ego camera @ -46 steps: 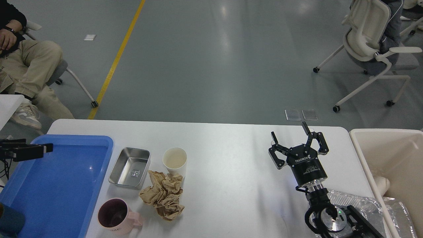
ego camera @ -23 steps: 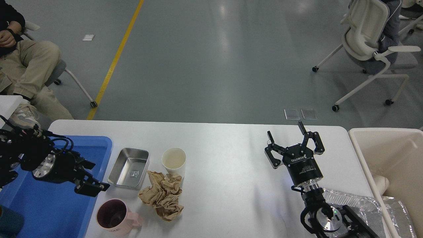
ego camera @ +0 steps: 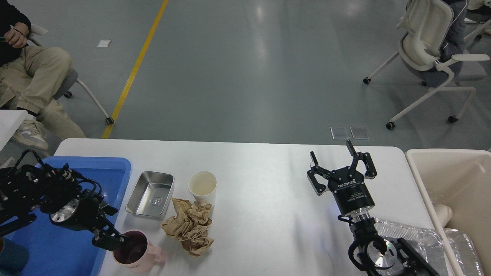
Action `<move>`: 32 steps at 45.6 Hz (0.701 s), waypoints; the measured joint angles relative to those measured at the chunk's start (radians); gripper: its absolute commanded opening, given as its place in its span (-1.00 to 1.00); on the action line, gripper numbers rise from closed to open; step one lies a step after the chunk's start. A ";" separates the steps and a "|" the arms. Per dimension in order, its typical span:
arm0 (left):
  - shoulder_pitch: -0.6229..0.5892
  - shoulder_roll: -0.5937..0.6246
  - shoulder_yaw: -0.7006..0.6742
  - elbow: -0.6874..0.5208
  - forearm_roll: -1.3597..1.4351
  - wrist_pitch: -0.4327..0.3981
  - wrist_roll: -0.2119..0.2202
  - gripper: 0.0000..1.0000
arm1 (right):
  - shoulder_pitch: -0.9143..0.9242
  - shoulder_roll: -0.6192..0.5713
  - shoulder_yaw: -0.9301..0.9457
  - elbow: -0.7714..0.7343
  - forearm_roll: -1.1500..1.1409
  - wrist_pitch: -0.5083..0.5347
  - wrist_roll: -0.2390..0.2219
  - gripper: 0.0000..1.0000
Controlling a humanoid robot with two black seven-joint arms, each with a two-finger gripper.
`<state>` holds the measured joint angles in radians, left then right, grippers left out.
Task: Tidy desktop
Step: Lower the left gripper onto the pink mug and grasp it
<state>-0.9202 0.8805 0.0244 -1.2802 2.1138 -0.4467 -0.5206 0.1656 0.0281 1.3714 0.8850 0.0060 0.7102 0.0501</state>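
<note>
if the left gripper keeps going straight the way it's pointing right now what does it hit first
Most likely the pink mug. The left gripper points down and to the right, its tip already at the mug's far-left rim, over the dark opening. Depth is unclear, so I cannot tell whether it touches the rim or hangs just above it.

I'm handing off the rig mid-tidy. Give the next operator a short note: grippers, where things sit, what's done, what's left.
Left gripper: at the rim of the pink mug; open or shut is hard to tell, grip not confirmed.
Right gripper: open, empty, above the right side of the desktop.
On the desktop: pink mug, steel tin, paper cup, crumpled brown paper, foil tray at the right front.
Blue tray at left, cream bin at right.
Done: nothing visibly put away on the left.
Left: clear all five items.
</note>
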 measured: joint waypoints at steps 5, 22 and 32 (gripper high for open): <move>0.008 -0.004 0.000 0.002 0.000 0.004 -0.008 0.69 | 0.000 0.001 0.000 0.000 0.000 0.000 0.000 1.00; 0.015 -0.057 0.008 0.043 0.008 0.036 -0.016 0.19 | -0.002 0.009 0.002 0.002 0.000 0.000 0.001 1.00; 0.015 -0.070 0.036 0.056 0.045 0.069 -0.020 -0.75 | -0.002 0.009 0.002 0.001 0.000 0.000 0.001 1.00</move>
<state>-0.9052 0.8109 0.0609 -1.2240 2.1589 -0.3781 -0.5406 0.1641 0.0369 1.3730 0.8856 0.0061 0.7103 0.0506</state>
